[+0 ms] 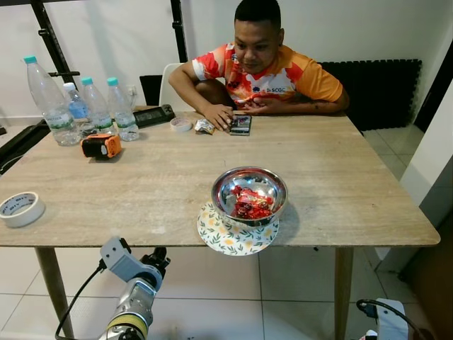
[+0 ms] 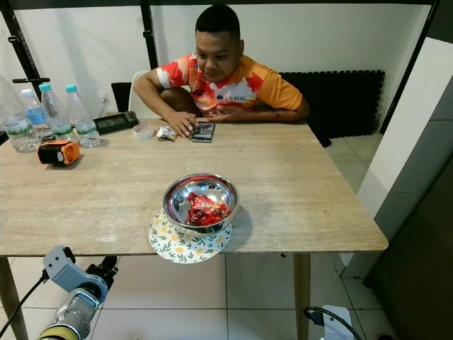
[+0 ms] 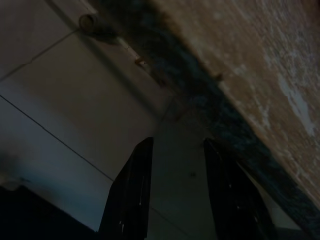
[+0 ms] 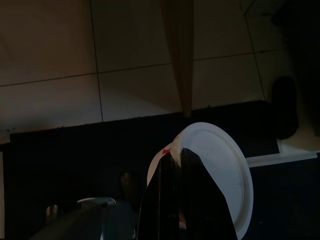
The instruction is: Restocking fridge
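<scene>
A steel bowl (image 1: 249, 194) of red-wrapped snacks (image 1: 252, 203) sits on a flowered plate (image 1: 237, 237) at the near edge of the surface (image 1: 141, 191), the plate overhanging slightly, likely put there so the robot can reach it. This looks like the item meant for the fridge, and it is not yet picked up. The left gripper (image 3: 177, 192) hangs below the surface edge, above the tiled floor (image 3: 60, 90), its jaws apart and empty. The right gripper (image 4: 180, 195) hangs low too, its jaws together, seemingly pinching the rim of a white plate (image 4: 227, 170), though the view is dim. Water bottles (image 1: 85, 106) stand at the far left, well away. A person (image 1: 258, 71) sits opposite, arms resting on the surface.
</scene>
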`<state>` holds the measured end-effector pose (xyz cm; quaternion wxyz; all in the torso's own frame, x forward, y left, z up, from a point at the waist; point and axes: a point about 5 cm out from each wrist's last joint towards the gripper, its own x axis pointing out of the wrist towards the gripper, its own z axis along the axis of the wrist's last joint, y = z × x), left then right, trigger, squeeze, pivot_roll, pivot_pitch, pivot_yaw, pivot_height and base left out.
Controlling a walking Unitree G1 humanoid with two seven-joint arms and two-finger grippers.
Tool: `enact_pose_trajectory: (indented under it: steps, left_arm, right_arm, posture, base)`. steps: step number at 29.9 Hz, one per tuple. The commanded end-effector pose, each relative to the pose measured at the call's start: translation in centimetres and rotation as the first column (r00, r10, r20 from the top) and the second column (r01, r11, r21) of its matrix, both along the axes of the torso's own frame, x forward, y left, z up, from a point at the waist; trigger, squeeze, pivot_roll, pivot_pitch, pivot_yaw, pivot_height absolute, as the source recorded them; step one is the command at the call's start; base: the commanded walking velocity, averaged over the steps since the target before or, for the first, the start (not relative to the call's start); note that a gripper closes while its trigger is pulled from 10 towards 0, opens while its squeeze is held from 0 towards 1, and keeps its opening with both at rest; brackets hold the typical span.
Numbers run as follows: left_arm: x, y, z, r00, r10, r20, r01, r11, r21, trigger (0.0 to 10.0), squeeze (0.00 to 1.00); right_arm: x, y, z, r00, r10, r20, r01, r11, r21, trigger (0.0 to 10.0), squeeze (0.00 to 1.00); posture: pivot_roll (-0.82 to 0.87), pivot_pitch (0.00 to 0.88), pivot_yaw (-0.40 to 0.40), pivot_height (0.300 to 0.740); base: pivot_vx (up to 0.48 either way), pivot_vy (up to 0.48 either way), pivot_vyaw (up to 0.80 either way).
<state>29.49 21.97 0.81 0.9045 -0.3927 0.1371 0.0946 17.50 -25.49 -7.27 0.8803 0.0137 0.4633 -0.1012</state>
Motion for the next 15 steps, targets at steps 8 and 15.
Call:
enact_pose_trajectory:
  steps: [8, 15]
  left_arm:
    - [3.2, -0.5, 4.2, 0.970, -0.053, 0.238, 0.064, 0.997, -0.041, 10.0, 0.00]
    - [4.8, -0.3, 6.7, 0.936, -0.094, 0.339, 0.116, 0.992, -0.044, 10.0, 0.00]
  right_arm:
    - [0.1, 0.3, 0.0, 1.000, 0.024, 0.010, -0.024, 1.000, -0.012, 10.0, 0.00]
    - [0.1, 0.2, 0.0, 0.999, 0.035, 0.003, -0.035, 0.999, -0.019, 10.0, 0.00]
  posture:
    - [-0.13, 0.000, 0.022, 0.740]
    - [-0.13, 0.000, 0.028, 0.740]
  base:
    - [0.000, 0.000, 0.00]
    - [0.000, 0.000, 0.00]
